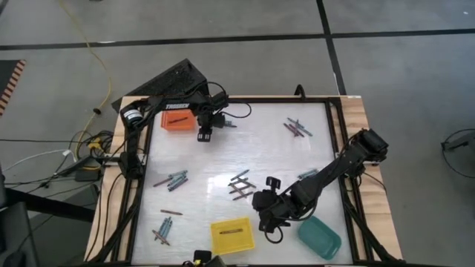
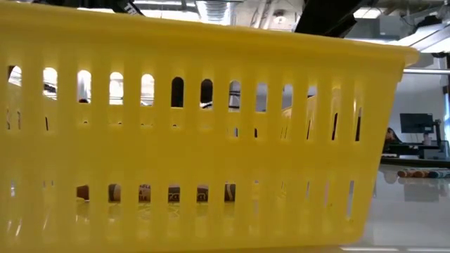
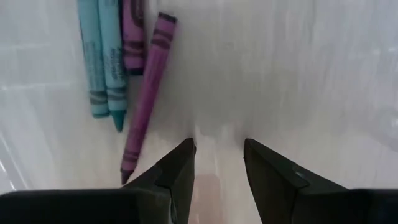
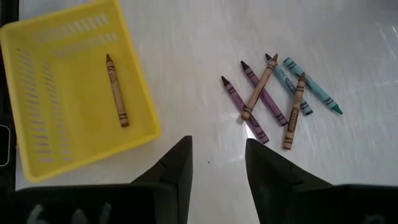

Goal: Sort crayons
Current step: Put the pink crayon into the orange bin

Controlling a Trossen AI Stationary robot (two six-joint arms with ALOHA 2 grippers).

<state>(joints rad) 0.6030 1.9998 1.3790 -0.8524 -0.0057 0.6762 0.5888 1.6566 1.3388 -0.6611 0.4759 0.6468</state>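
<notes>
- Sorting has barely begun as we see it: one brown crayon (image 4: 116, 90) lies in the yellow tray (image 4: 37, 149), while the teal tray (image 1: 320, 237) looks empty.
- The orange tray (image 1: 177, 121) holds a crayon.
- Loose crayons (image 1: 171, 180) lie in clusters across the table (image 1: 245, 141), most still unsorted.
- Our left gripper (image 3: 217, 163) hovers open and empty beside a purple crayon (image 3: 148, 93).
- Our right gripper (image 4: 217, 163) hangs open and empty between the yellow tray and a mixed pile (image 4: 273, 99).
</notes>
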